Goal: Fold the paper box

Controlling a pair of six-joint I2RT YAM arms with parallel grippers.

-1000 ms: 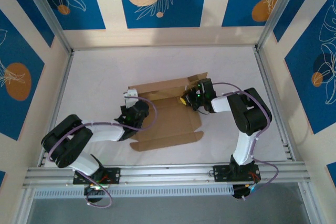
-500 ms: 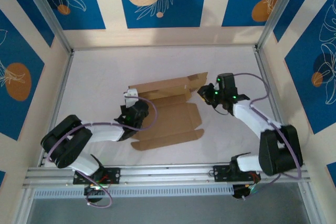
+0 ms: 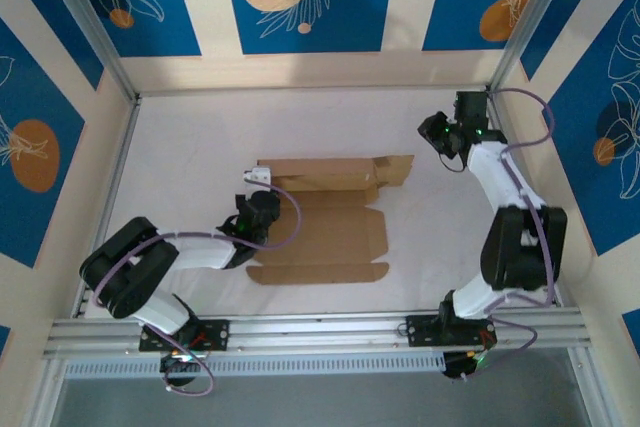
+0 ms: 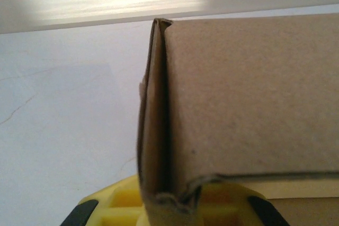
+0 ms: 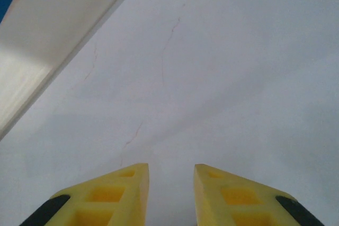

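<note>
Box [image 3: 325, 222] at centre of top view, lying mostly flat on table [image 3: 190, 137]. Left gripper [image 3: 258, 205] at box's left edge, jaws clamped on doubled cardboard fold [image 4: 156, 130]. Right gripper [image 3: 437, 133] in upper right of frame, well apart from box, jaws slightly parted over table surface.

Obstacle: box [image 3: 325, 217] at centre of table [image 3: 190, 147], left arm [image 3: 195, 247] against its left edge. Open surface beyond, left and right. Right gripper [image 3: 433, 131] near far-right post [image 3: 525, 32], bare surface ahead.
</note>
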